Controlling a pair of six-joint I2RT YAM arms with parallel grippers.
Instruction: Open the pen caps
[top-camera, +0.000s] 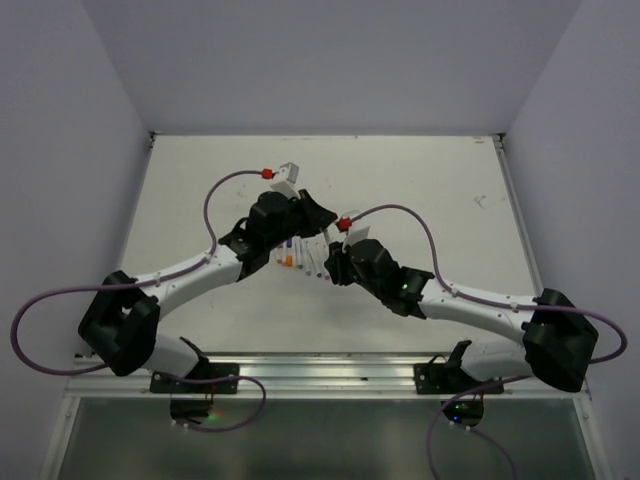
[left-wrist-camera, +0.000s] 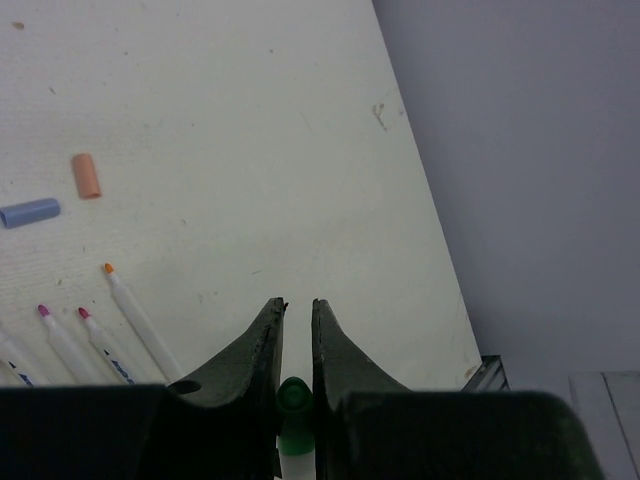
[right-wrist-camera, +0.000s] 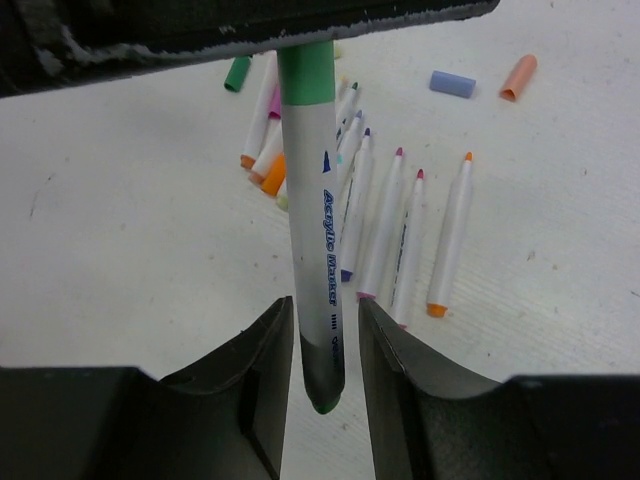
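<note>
1. Jaws on the left arm stand almost shut, pinching the green cap (left-wrist-camera: 293, 395) deep between them, nearer their roots than their tips.
2. Right jaws are set narrowly about the far end of the same marker's white barrel (right-wrist-camera: 322, 230). One side touches it and a sliver of gap shows on the other, so I judge the hold not yet firm.
3. That marker hangs in the air between the two arms, above the counter (right-wrist-camera: 120, 230), with its cap seated on the barrel. The step in hand looks to be closing the right jaws on the barrel, before the pull.
4. Pull straight along the barrel's axis, with the arms drawing apart in one line. A sideways bend could jam the cap or lever the barrel out of the right jaws.
5. A slight twist during the pull may free the snap fit. If the barrel slides, tighten the right hold first.
6. Below lie a row of opened markers (right-wrist-camera: 450, 240), a loose orange cap (right-wrist-camera: 518, 77) and blue cap (right-wrist-camera: 452, 83), and a small heap of markers (right-wrist-camera: 268, 140), some seemingly capped.
</note>
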